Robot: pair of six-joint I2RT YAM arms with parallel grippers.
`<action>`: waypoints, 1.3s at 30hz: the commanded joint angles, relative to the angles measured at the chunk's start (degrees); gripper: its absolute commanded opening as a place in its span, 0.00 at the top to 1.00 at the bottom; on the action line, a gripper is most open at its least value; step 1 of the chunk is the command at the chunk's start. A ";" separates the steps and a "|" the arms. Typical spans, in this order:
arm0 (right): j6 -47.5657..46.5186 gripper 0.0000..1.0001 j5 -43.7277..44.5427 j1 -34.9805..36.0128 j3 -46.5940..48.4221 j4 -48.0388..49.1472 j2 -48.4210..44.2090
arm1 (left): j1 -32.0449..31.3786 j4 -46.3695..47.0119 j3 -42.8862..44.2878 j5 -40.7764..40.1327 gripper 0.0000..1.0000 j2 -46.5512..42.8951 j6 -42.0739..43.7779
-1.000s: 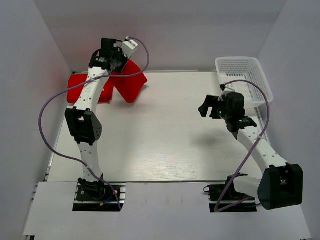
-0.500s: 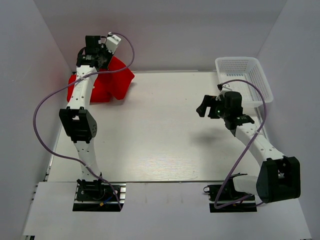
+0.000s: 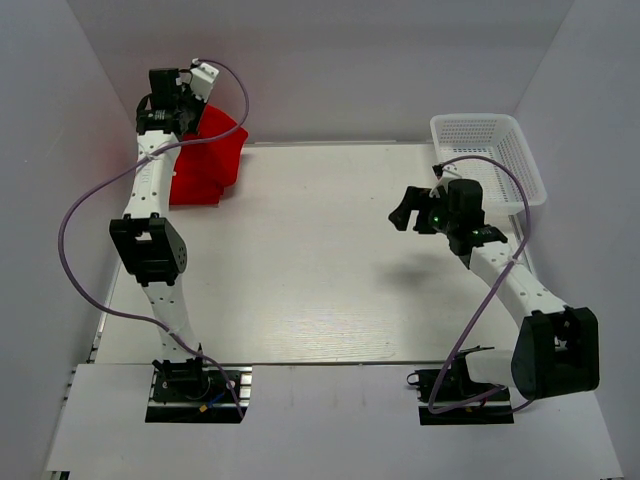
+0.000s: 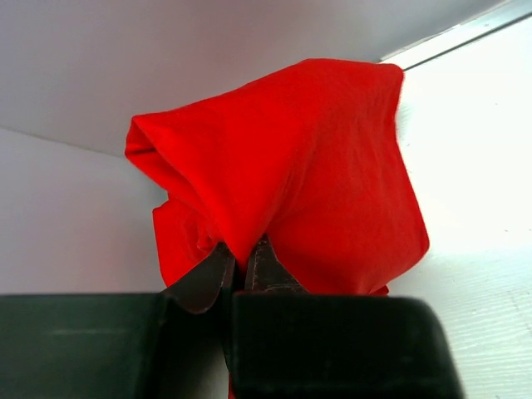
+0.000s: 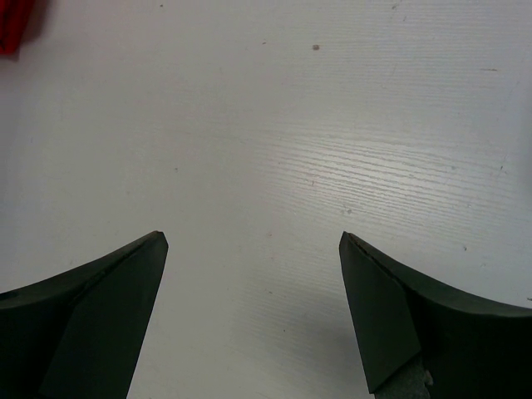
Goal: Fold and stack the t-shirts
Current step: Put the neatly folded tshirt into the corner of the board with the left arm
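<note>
A bright red t-shirt hangs bunched in the table's far left corner, against the back wall. My left gripper holds it up from above, shut on a fold of the cloth. In the left wrist view the jaws pinch the t-shirt, which drapes down toward the table. Its lower part rests on the table as a red heap; I cannot tell whether a second shirt lies there. My right gripper hovers open over bare table right of centre, nothing between its fingers.
A white mesh basket stands at the far right corner, just behind the right arm. White walls close in the left, back and right sides. A scrap of red shows at the top left of the right wrist view.
The left gripper has carried the red t-shirt leftward and back toward the corner, so the cloth now sits narrower against the wall. The right gripper drifted slightly left, still open.
</note>
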 commanded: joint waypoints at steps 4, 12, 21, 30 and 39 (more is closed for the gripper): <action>0.91 0.10 -1.06 0.40 3.61 2.17 1.89 | 3.09 3.40 1.14 2.31 1.00 -5.07 -1.74; 1.35 0.10 -1.94 0.67 5.10 2.17 5.31 | 6.61 4.63 -2.29 3.01 1.00 -6.12 -1.74; 1.00 0.10 -2.30 1.28 8.27 1.38 10.06 | 10.12 8.14 -5.72 -2.25 1.00 0.11 -3.59; 0.82 0.10 -1.77 1.98 10.29 0.24 13.14 | 11.27 9.90 -5.72 -11.90 0.58 4.69 -4.64; -0.49 0.10 -1.50 2.51 11.96 -2.75 13.14 | 11.27 10.96 0.08 -19.60 0.00 7.24 -12.98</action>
